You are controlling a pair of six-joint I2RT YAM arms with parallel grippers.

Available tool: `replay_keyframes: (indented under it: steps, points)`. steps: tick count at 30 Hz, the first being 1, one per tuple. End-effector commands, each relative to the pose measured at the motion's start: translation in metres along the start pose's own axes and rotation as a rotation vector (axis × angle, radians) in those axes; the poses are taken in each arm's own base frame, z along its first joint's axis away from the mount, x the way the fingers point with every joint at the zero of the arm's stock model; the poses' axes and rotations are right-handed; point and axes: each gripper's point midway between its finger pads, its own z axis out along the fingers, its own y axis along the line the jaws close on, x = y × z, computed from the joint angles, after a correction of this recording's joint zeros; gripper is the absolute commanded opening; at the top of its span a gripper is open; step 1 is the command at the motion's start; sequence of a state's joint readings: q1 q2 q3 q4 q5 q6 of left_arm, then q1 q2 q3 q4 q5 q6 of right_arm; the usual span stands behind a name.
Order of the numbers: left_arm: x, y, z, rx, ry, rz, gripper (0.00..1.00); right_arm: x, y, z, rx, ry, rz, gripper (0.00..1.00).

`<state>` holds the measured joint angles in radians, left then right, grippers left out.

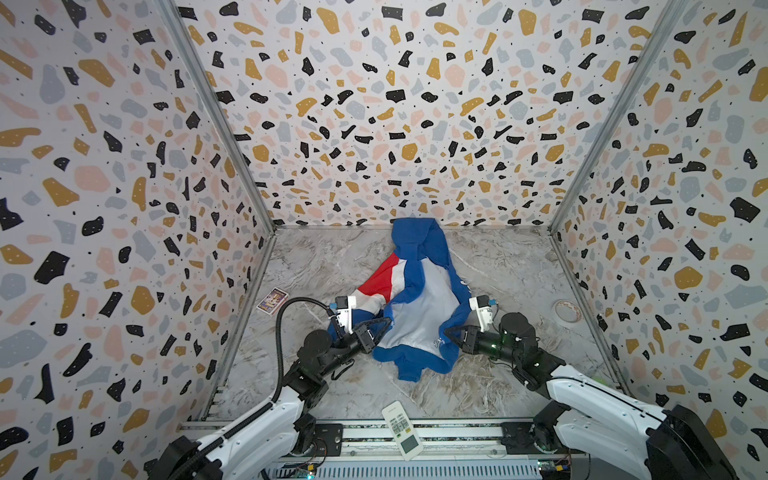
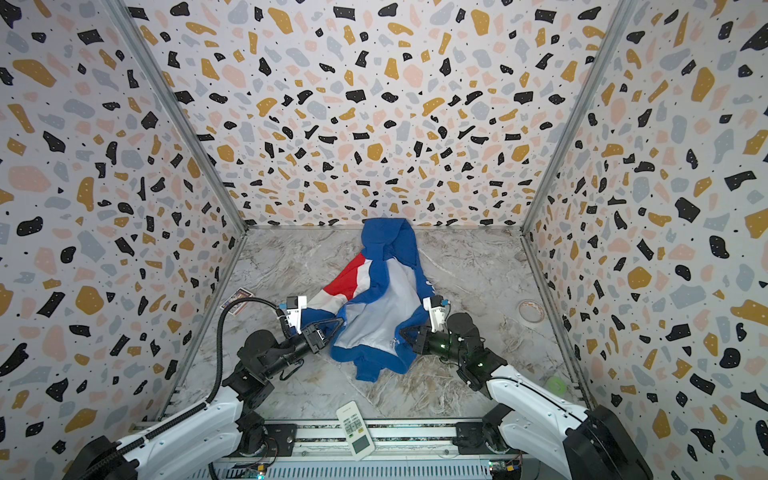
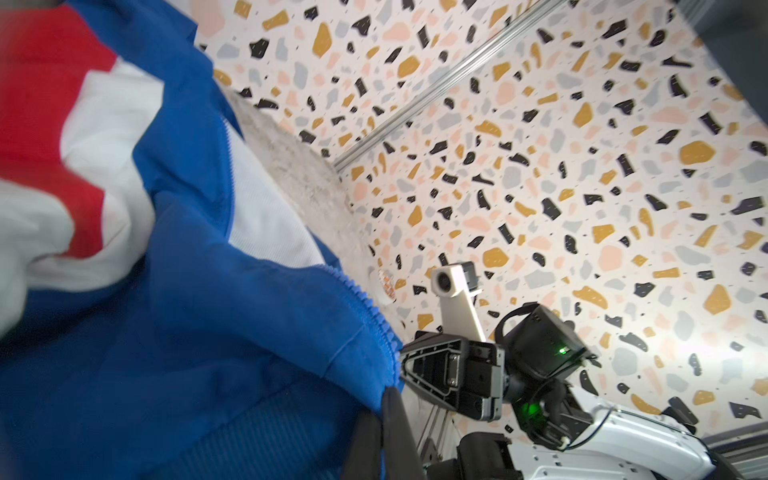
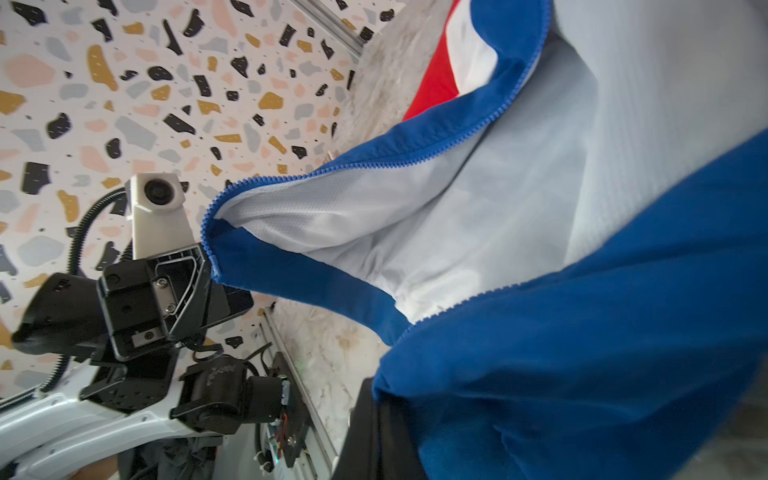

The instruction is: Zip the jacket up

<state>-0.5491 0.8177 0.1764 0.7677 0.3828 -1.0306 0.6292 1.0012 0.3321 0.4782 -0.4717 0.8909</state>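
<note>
- The royal-blue hooded fabric jacket with red and white bands [image 1: 415, 286] lies open on the marbled tabletop [image 1: 316, 266], just beyond the white remote control [image 1: 402, 430]. Its pale lining faces up and the zipper halves are apart.
- The left gripper [image 1: 387, 321], beyond the remote and slightly left, pinches one front edge.
- The right gripper [image 1: 447, 331], beyond the remote and to its right, clamps the other edge.
- Likely purpose: tension both edges so the zipper ends can meet.

Resting the jacket [image 1: 415, 303] on the table [image 1: 316, 257] between left gripper [image 1: 388, 321] and right gripper [image 1: 447, 331]. Keeping card [image 1: 272, 300] left, tape roll [image 1: 566, 311] right, remote [image 1: 402, 430] in front.
</note>
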Motion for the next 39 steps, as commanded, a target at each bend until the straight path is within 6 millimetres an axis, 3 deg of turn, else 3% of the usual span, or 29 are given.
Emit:
replay_keyframes:
  steps: [1,6,13,26,39]
  points:
    - [-0.022,-0.034,-0.002,0.121,-0.1,0.02,0.0,-0.034,0.063,0.001,-0.22,-0.113,-0.083,0.0]
    - [-0.021,-0.04,0.002,0.149,-0.105,0.022,0.0,-0.032,0.098,0.006,-0.347,-0.181,-0.187,0.0]
    - [-0.017,-0.041,0.006,0.161,-0.119,0.039,0.0,-0.035,0.115,-0.003,-0.493,-0.318,-0.229,0.0]
    - [-0.009,-0.039,0.015,0.138,-0.111,0.067,0.0,-0.034,0.125,0.01,-0.662,-0.367,-0.226,0.0]
    - [-0.009,-0.035,0.014,0.115,-0.127,0.072,0.0,-0.034,0.133,0.017,-0.675,-0.384,-0.294,0.0]
